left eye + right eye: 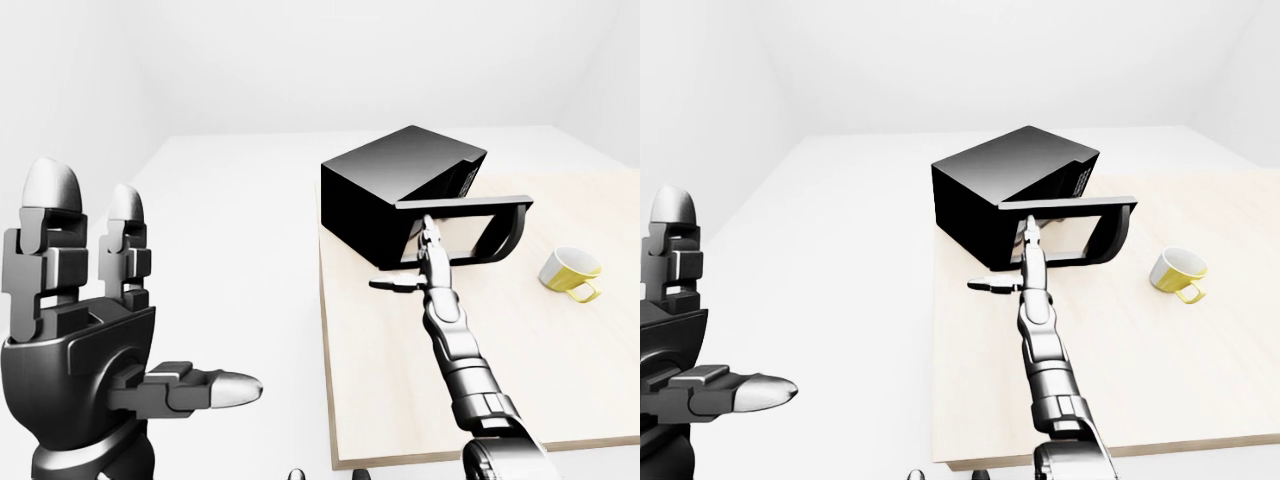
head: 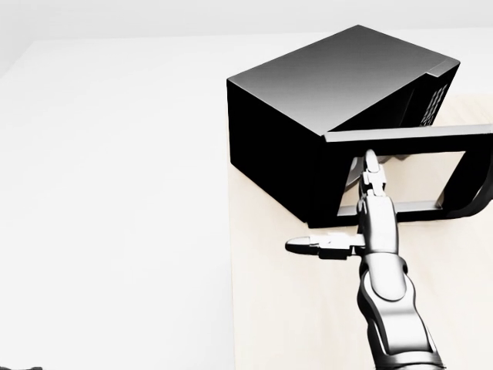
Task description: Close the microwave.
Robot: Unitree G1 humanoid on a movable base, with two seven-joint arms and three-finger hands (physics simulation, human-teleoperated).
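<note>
A black microwave [image 1: 395,195] sits at the tabletop's [image 1: 560,380] far left corner, its door [image 1: 465,228] swung out toward the right, the window frame showing pale wood through it. The right hand [image 1: 420,255] reaches up from the near edge, fingers extended, fingertips at the door's upper left part, thumb sticking out leftward. A yellow cup [image 1: 570,273] stands upright near the right edge. The left hand [image 1: 85,320] is raised off the tabletop at the view's left, fingers spread upright.
</note>
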